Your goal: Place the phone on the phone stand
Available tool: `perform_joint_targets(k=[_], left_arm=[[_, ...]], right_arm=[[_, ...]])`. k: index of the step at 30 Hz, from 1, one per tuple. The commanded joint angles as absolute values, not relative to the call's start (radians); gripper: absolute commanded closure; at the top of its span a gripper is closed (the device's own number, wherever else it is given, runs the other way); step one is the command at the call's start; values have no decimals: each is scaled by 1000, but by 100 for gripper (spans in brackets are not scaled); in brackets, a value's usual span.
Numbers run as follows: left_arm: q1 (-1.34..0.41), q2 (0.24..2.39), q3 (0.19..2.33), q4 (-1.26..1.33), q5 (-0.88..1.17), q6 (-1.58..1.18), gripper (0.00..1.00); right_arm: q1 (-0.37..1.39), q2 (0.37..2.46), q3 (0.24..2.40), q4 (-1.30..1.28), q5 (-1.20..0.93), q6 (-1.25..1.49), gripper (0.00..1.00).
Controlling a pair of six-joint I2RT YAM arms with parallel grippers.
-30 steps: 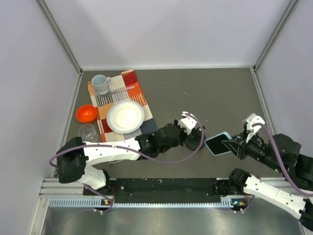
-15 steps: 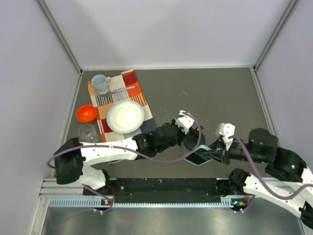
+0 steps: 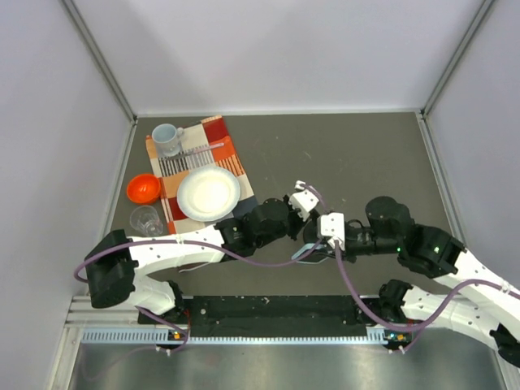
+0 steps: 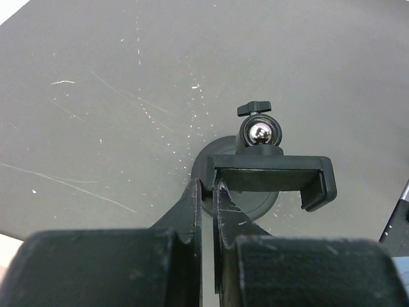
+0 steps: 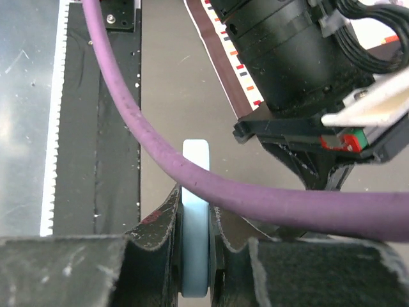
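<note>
In the left wrist view the black phone stand [image 4: 255,176] stands on the grey table, with its round disc base, ball joint and wide clip showing. My left gripper [image 4: 208,187] is shut on the left end of the clip. In the right wrist view my right gripper [image 5: 194,203] is shut on the phone [image 5: 195,155], which shows edge-on as a light blue strip held above the table. In the top view both grippers meet mid-table, the left gripper [image 3: 311,230] beside the right gripper [image 3: 318,244]. The stand and phone are mostly hidden under them there.
A checked placemat [image 3: 231,162] at the back left holds a white plate [image 3: 209,193] and a mug [image 3: 166,138]. An orange bowl [image 3: 142,188] and a clear glass [image 3: 146,218] sit beside it. The left arm's purple cable [image 5: 147,131] crosses in front of the phone.
My right arm has swung left from the right side, carrying the phone to the left gripper and stand. The phone went from tilted with its face showing to edge-on. The left arm shifted slightly left.
</note>
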State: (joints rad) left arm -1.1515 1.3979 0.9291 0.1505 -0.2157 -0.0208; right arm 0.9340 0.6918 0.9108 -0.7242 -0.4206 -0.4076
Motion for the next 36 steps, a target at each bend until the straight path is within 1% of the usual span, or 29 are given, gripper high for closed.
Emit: perform_joint_targets(k=[1, 3, 6, 9, 12, 13, 16, 18, 21, 25, 36], left_arm=[[-1150, 1353, 916, 175, -141, 67, 100], [-1149, 1330, 910, 161, -105, 100, 100], [-1134, 1307, 905, 146, -75, 120, 100], [-1103, 1290, 897, 146, -17, 114, 100], [-1092, 1287, 900, 146, -6, 117, 100], [-1092, 1289, 902, 146, 49, 121, 100], [-1092, 1293, 908, 134, 109, 140, 100], [-1092, 1301, 916, 129, 113, 152, 100], [-1089, 1308, 925, 104, 129, 167, 100], [-1081, 1304, 923, 97, 173, 186, 100], [-1060, 1324, 959, 66, 218, 187, 100]], right_arm=[[893, 783, 998, -609, -552, -590, 100], [827, 827, 1037, -617, -647, -642, 100], [770, 868, 1032, -617, -695, -730, 100], [762, 897, 1051, -617, -739, -777, 100], [756, 936, 1071, -618, -742, -808, 100], [753, 948, 1074, -617, -742, -818, 100], [752, 988, 1094, -617, -765, -851, 100], [752, 1015, 1117, -618, -798, -868, 100], [726, 1031, 1132, -629, -795, -896, 100], [706, 1075, 1158, -643, -841, -934, 100], [706, 1152, 1232, -713, -776, -1011, 100]])
